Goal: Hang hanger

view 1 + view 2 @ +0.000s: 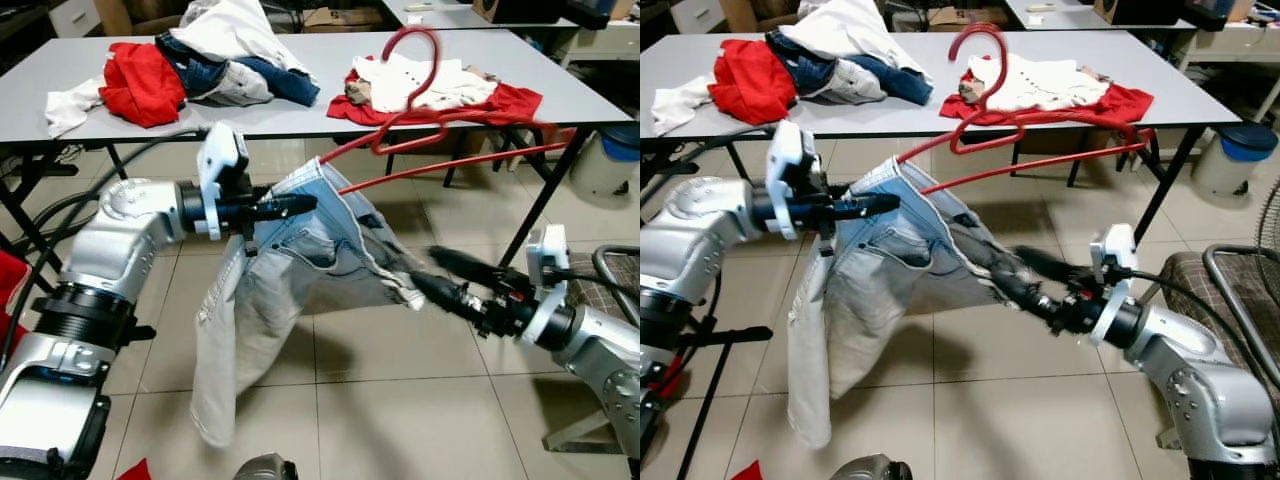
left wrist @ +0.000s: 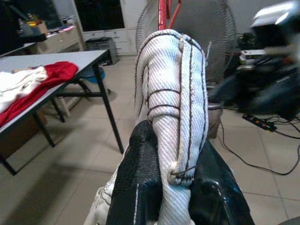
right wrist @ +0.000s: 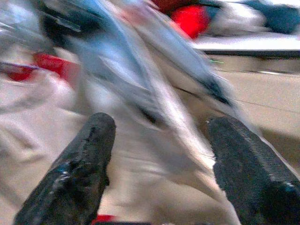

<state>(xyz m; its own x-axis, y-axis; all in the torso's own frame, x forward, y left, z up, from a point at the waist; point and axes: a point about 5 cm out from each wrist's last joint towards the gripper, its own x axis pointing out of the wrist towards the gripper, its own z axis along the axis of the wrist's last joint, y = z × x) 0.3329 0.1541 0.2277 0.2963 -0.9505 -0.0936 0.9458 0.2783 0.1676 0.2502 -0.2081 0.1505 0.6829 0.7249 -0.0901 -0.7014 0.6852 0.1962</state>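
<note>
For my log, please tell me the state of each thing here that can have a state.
Jeans: held up by the left claw, the hanger's end tucked into the waist, one leg hanging down, off the floor.
Red hanger: in the air, tilted, not hung.
Left claw: shut on the jeans waistband.
Right claw: open, at the jeans' edge.
Clothes pile: heaped on the table.

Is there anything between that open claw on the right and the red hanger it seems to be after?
Yes. The jeans, held up by the left gripper, have the hanger's end tucked inside their waist. The right gripper, jaws apart, sits at the jeans' lower edge, so denim lies between it and the hanger.
</note>
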